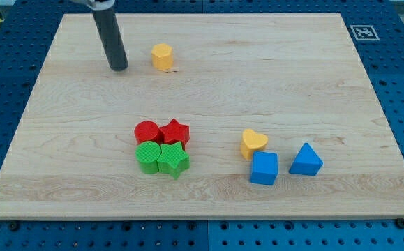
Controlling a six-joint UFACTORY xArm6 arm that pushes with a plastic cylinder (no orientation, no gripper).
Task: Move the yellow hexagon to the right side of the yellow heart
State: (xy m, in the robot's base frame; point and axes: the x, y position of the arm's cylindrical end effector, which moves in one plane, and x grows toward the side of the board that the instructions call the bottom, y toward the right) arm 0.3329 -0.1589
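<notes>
Where red blocks (162,132) cluster, green blocks (161,157).

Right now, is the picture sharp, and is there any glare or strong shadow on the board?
Camera view: sharp overall, all blocks crisp; lighting is even and soft, no glare on the wooden board; only faint short shadows beside the yellow hexagon and my tip, which is left of it; the board looks narrower toward the view's top, from perspective.

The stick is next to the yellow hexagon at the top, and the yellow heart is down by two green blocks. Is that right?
Not quite. The camera view shows my tip to the left of the yellow hexagon near the top, but the yellow heart sits by two blue blocks, the blue cube and the blue triangle, not green ones.
</notes>
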